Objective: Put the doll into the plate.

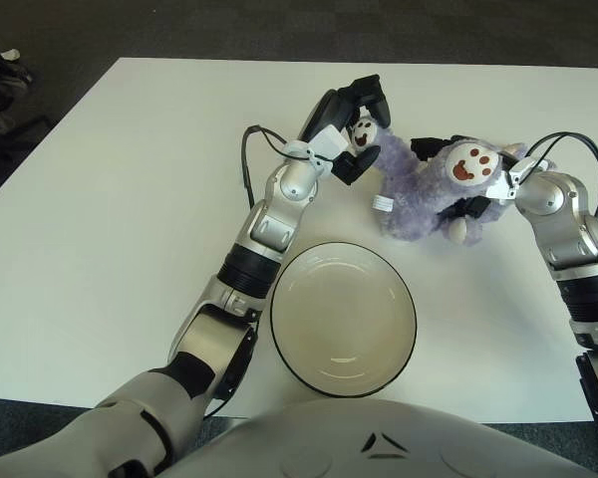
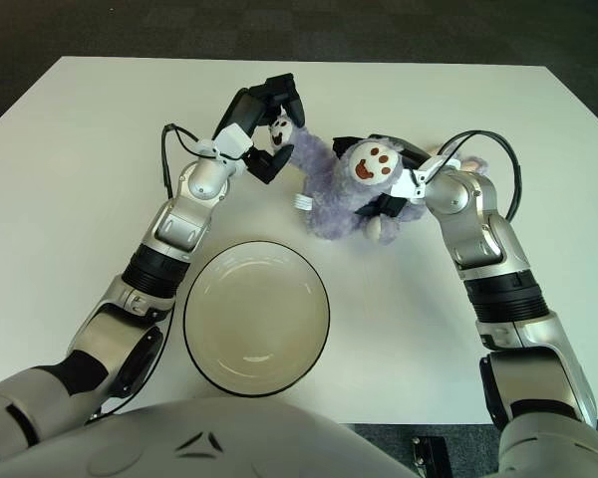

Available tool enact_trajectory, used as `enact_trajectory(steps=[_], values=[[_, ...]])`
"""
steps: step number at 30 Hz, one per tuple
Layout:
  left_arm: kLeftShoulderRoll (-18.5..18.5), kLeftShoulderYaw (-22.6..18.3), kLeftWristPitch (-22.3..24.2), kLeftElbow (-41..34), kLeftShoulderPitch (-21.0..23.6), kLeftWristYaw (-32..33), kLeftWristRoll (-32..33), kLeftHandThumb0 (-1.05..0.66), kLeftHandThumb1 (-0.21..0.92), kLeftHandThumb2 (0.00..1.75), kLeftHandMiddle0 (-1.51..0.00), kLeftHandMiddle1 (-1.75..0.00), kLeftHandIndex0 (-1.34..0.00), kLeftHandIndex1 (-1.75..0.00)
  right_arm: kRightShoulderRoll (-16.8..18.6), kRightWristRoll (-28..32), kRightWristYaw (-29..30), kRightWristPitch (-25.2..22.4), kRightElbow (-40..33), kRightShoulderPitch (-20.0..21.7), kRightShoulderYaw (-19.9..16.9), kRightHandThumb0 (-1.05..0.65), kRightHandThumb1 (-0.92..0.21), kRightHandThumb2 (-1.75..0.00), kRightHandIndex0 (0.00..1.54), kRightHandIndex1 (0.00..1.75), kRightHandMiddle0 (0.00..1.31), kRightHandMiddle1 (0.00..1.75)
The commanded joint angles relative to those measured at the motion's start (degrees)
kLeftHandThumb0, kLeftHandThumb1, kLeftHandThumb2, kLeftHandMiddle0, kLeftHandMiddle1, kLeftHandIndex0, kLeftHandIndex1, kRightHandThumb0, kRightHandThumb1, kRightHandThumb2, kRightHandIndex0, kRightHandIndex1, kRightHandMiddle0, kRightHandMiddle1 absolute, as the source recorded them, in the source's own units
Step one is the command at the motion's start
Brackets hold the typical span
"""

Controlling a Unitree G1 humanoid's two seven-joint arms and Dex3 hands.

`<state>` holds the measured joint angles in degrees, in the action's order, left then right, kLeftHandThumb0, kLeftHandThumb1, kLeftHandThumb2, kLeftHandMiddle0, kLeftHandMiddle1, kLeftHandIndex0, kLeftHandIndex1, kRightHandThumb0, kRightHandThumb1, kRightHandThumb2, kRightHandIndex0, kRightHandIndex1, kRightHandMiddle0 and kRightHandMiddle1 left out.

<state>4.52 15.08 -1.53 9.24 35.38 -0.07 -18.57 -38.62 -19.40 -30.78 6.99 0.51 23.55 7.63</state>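
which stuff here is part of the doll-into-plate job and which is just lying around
Part of the job:
- purple plush doll, held from both sides
- plate, nothing in it, nearer the robot than the doll
- left hand, shut on the doll's paw
- right hand, gripping the doll's right side

Just there:
- white table
- dark objects on the floor at far left

The doll (image 1: 419,194) was a fluffy lilac plush with cream paw pads marked in brown, lying sprawled on the white table just beyond the plate (image 1: 343,317). The plate was round, cream-coloured with a dark rim, upright and held nothing.
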Motion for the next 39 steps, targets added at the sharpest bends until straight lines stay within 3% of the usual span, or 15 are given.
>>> enact_trajectory(steps=[1, 4, 8, 18, 30, 39], values=[[-0.46, -0.41, 0.12, 0.31, 0.43, 1.18, -0.78, -0.01, -0.11, 1.73, -0.94, -1.74, -0.79, -1.56, 0.10, -0.66, 2.58, 1.58, -0.49, -0.23, -1.32, 0.56, -0.11, -1.57, 0.78, 1.75, 0.95, 1.75], [-0.46, -0.45, 0.45, 0.34, 0.46, 1.29, -0.83, -0.01, -0.03, 1.69, -0.80, -1.74, -0.74, -1.68, 0.16, -1.43, 4.83, 3.29, 0.00, -0.40, -1.46, 0.56, -0.10, -1.58, 0.79, 1.75, 0.97, 1.75], [-0.18, -0.79, -0.45, 0.66, 0.31, 1.73, -0.15, -0.01, 0.01, 1.66, -0.74, -1.75, -0.71, -1.73, 0.39, -1.91, 7.48, 4.95, 0.12, -0.73, -1.94, 0.58, -0.08, -1.61, 0.81, 1.75, 1.02, 1.75], [-0.35, -2.10, -4.27, 2.48, 0.21, 2.02, 1.74, -0.01, 0.03, 1.64, -0.71, -1.75, -0.70, -1.75, 1.23, -1.76, 9.05, 3.99, -3.12, -1.98, -3.24, 0.61, -0.02, -1.68, 0.86, 1.75, 1.08, 1.75], [-0.35, -4.15, -7.30, 4.75, -0.03, 2.82, 3.95, -0.01, 0.05, 1.62, -0.70, -1.75, -0.69, -1.75, 0.79, -4.63, 10.04, 4.07, -5.09, -1.24, -3.79, 0.62, 0.00, -1.70, 0.88, 1.75, 1.07, 1.75], [-0.85, -5.16, -8.05, 6.14, 0.31, 4.27, 3.78, -0.01, 0.15, 1.51, -0.62, -1.75, -0.61, -1.75, 1.86, -2.10, 9.24, 3.19, -6.47, -0.93, -4.78, 0.61, -0.02, -1.69, 0.87, 1.75, 1.08, 1.75]])
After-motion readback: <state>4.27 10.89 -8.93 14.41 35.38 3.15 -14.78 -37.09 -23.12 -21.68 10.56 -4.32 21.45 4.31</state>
